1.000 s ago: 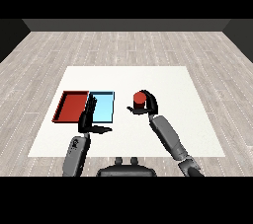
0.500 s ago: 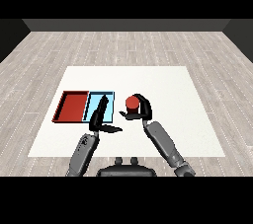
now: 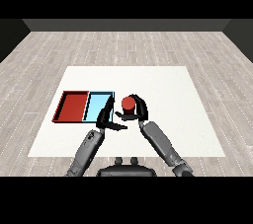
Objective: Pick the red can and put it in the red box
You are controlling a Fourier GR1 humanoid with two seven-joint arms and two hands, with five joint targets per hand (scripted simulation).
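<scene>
Two grey forearms, rounded cylindrical segments with darker bands at the joints. Left hand point(image 3: 105, 117) and right hand point(image 3: 139, 111) both black, slim fingers plus thumb. No cables or screws discernible; dark markings on the left forearm.

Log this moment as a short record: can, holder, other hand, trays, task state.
can: red can, upright, right of both trays
holder: right hand, fingers curled round the can
other hand: left hand, fingers straight, holding nothing, at the near right corner of the light blue tray
trays: red tray on the left, light blue tray beside it, nothing in either
task state: can not yet in the red tray
</scene>
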